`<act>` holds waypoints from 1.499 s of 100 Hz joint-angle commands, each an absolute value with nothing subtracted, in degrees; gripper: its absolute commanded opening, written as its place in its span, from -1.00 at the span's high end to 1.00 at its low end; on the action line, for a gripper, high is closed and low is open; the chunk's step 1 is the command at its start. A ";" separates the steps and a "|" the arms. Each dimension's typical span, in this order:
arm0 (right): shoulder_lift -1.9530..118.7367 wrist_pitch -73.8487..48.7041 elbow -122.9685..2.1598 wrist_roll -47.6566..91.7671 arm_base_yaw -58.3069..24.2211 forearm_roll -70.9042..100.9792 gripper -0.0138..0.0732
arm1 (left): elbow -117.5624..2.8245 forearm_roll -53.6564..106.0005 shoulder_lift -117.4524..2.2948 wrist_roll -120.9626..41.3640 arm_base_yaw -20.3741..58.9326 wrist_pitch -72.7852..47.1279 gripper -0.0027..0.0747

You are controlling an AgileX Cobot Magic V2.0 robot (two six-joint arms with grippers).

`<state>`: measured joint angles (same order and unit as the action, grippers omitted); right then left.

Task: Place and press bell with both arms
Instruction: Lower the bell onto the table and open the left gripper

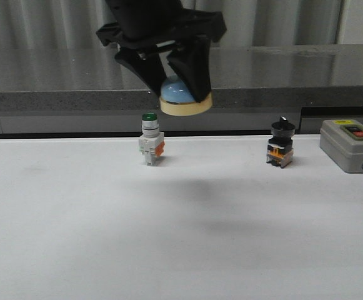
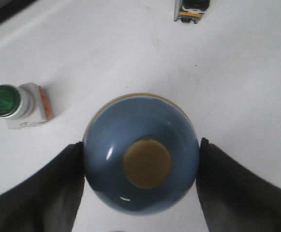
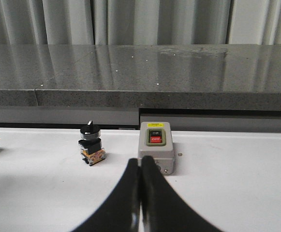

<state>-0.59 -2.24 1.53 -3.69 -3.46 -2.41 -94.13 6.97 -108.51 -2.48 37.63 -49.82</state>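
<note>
The light-blue bell (image 1: 182, 95) with its cream base hangs high above the white table, clamped between the fingers of my left gripper (image 1: 175, 84). In the left wrist view the bell (image 2: 141, 153) fills the middle, its cream button facing the camera, with a black finger (image 2: 43, 188) touching each side; the left gripper (image 2: 141, 157) is shut on it. My right gripper (image 3: 140, 164) is shut and empty, high over the table, with its tips in front of a grey switch box. It does not show in the front view.
A green-capped grey push-button switch (image 1: 150, 140) stands on the table (image 1: 181, 237) just below and left of the bell. A black-knobbed switch (image 1: 281, 144) stands to the right. A grey box with OFF button (image 1: 350, 145) sits far right. A dark counter ledge (image 1: 56, 100) runs behind.
</note>
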 commanded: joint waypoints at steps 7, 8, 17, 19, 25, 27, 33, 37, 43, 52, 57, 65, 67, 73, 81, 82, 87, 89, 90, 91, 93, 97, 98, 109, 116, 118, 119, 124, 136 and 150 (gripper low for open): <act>-1.42 2.43 0.65 -3.50 -3.14 -2.60 0.82 | -95.79 7.38 -107.67 -2.41 40.25 -45.80 0.20; -1.42 2.43 0.65 -3.50 -3.14 -2.60 0.82 | -95.69 7.38 -107.81 -2.41 40.25 -45.77 0.20; -1.42 2.43 0.65 -3.50 -3.14 -2.60 0.82 | -95.69 7.39 -109.50 -2.41 40.25 -45.77 0.20; -1.42 2.43 0.65 -3.50 -3.14 -2.60 0.82 | -95.69 7.39 -109.84 -2.41 40.25 -45.67 0.20; -1.42 2.43 0.65 -3.50 -3.14 -2.60 0.82 | -95.69 7.39 -110.98 -2.41 40.25 -45.39 0.20; -1.42 2.43 0.65 -3.50 -3.14 -2.60 0.82 | -95.69 7.39 -111.46 -2.41 40.25 -45.30 0.20; -1.42 2.43 0.65 -3.50 -3.14 -2.60 0.82 | -95.69 7.39 -112.91 -2.41 40.25 -45.30 0.20; -1.42 2.43 0.65 -3.50 -3.14 -2.60 0.82 | -95.69 7.51 -113.91 -2.41 40.25 -45.30 0.20; -1.42 2.43 0.65 -3.50 -3.14 -2.60 0.82 | -95.69 7.51 -115.18 -2.41 40.34 -45.30 0.20; -1.42 2.43 0.65 -3.50 -3.14 -2.60 0.82 | -95.69 7.51 -116.84 -2.41 40.34 -44.61 0.20; -1.42 2.43 0.65 -3.50 -3.14 -2.60 0.82 | -95.69 7.51 -117.57 -2.41 40.34 -44.49 0.20; -1.42 2.43 0.65 -3.50 -3.14 -2.60 0.82 | -95.69 7.51 -118.80 -2.41 40.34 -44.39 0.20; -1.42 2.43 0.65 -3.50 -3.14 -2.60 0.82 | -95.69 7.51 -118.90 -2.41 40.34 -44.53 0.20; -1.42 2.43 0.65 -3.50 -3.14 -2.60 0.82 | -95.69 7.51 -119.22 -2.41 40.34 -44.74 0.19; -1.42 2.43 0.65 -3.50 -3.14 -2.60 0.82 | -95.69 7.51 -119.22 -2.41 40.34 -44.74 0.17; -1.42 2.43 0.65 -3.50 -3.14 -2.60 0.82 | -95.83 7.51 -119.22 -2.41 40.34 -44.74 0.16; -1.42 2.43 0.65 -3.50 -3.14 -2.60 0.82 | -95.94 7.51 -119.22 -2.41 40.34 -44.86 0.06; -1.42 2.43 0.65 -3.50 -3.14 -2.60 0.82 | -95.94 7.51 -119.22 -2.41 40.34 -44.86 -0.01; -1.42 2.43 0.65 -3.50 -3.14 -2.60 0.82 | -95.94 7.51 -119.22 -2.41 40.34 -44.86 -0.03; -1.42 2.43 0.65 -3.50 -3.14 -2.60 0.82 | -95.94 7.51 -119.22 -2.41 40.22 -44.86 -0.08; -1.42 2.43 0.65 -3.50 -3.14 -2.60 0.82 | -95.94 7.51 -119.22 -2.41 40.22 -44.96 -0.15; -1.42 2.43 0.65 -3.50 -3.14 -2.60 0.82 | -95.94 7.51 -119.22 -2.41 40.22 -45.56 -0.27; -1.42 2.43 0.65 -3.50 -3.14 -2.60 0.82 | -95.94 7.51 -119.22 -2.41 40.22 -45.67 -0.31; -1.42 2.43 0.65 -3.50 -3.14 -2.60 0.82 | -95.94 7.51 -119.22 -2.41 40.22 -46.78 -0.49; -1.42 2.43 0.65 -3.50 -3.14 -2.60 0.82 | -95.94 7.51 -119.22 -2.41 40.22 -46.78 -0.48; -1.42 2.43 0.65 -3.50 -3.14 -2.60 0.82 | -95.94 7.51 -119.22 -2.41 40.22 -46.63 -0.48; -1.42 2.43 0.65 -3.50 -3.14 -2.60 0.82 | -95.94 7.51 -119.22 -2.41 40.22 -46.52 -0.48; -1.42 2.43 0.65 -3.50 -3.14 -2.60 0.82 | -95.94 7.51 -119.22 -2.41 40.22 -46.08 -0.48; -1.42 2.43 0.65 -3.50 -3.14 -2.60 0.82 | -95.94 7.51 -117.78 -2.41 40.22 -46.10 -0.48; -1.42 2.43 0.65 -3.50 -3.14 -2.60 0.82 | -95.94 7.51 -114.62 -1.99 40.22 -45.22 -0.37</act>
<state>-0.59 -2.24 1.53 -3.69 -3.46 -2.41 -94.22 6.96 -120.74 -2.48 39.97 -47.58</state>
